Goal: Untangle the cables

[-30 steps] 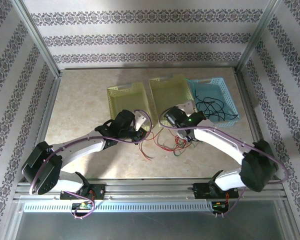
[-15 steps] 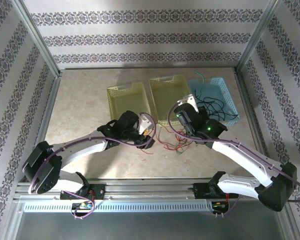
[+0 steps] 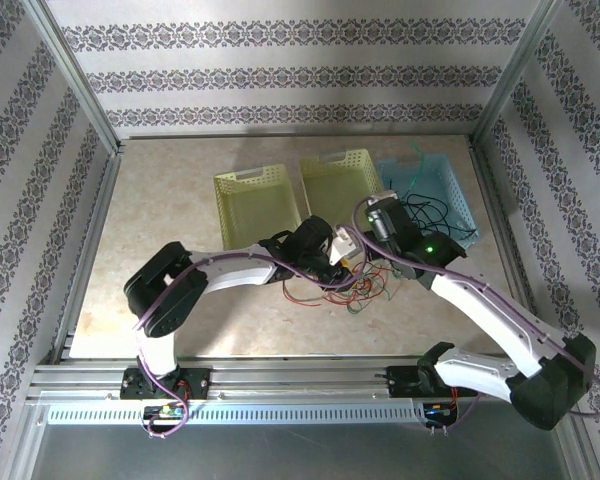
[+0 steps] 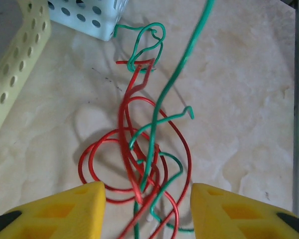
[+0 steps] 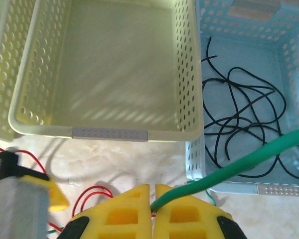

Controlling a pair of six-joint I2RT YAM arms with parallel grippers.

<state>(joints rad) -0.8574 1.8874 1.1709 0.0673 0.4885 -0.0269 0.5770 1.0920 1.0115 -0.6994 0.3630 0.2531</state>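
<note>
Looked down on a beige, marble-veined table (image 3: 170, 220), fenced by aluminium posts (image 3: 73, 75) and by walls papered in grey ornamental stripes (image 3: 280, 78). Showed three perforated baskets toward the table's far edge: a pale yellow basket (image 3: 255, 205) near the middle, a second yellow basket (image 3: 335, 185) beside it, and a blue basket (image 3: 442, 185) just beside that, toward the right edge. Found black cables (image 5: 239, 124) lying in loose loops inside the blue basket. Found the red and green cables (image 4: 142, 164) tangled in loops on the bare table, just in front of the baskets and between the two arms. Caught the left gripper (image 4: 147, 199) with its yellow jaws spread wide, poised over that tangle. Caught the right gripper (image 5: 152, 196) with jaws pressed together on a green cable (image 5: 239, 162), which ran up across the blue basket's near rim. Noted a grey label strip (image 5: 109, 133) on the near rim of the second yellow basket, any lettering too fine to tell.
</note>
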